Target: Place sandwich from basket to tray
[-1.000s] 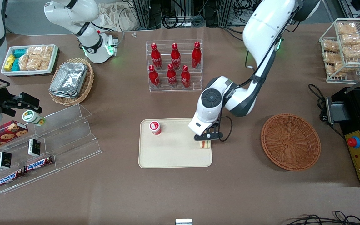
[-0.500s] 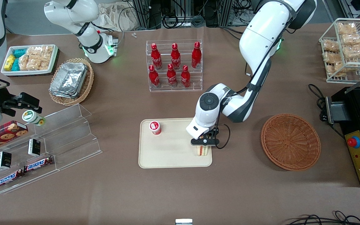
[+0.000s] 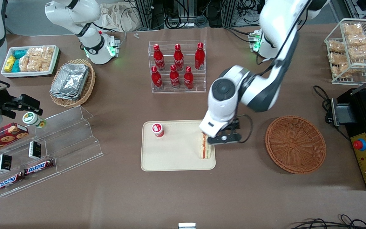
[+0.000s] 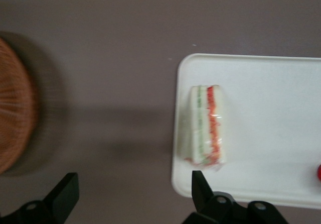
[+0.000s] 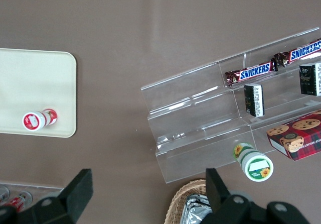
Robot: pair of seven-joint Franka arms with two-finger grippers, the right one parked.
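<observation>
On the tray, striped sandwich beneath parted pincer.

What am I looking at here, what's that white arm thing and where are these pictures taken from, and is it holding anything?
It is a white robot arm with a two-finger gripper over a brown table. One picture looks down from the front; another comes from a camera on that arm's wrist; the third from a second, parked arm. The gripper hangs open above the edge of the flat cream-beige tray, holding nothing. The triangular white-bread sandwich with orange-red filling lies on the tray, near its edge. A small red-and-white cup stands there too. The round reddish-brown wicker basket sits beside the tray with nothing in it.
</observation>
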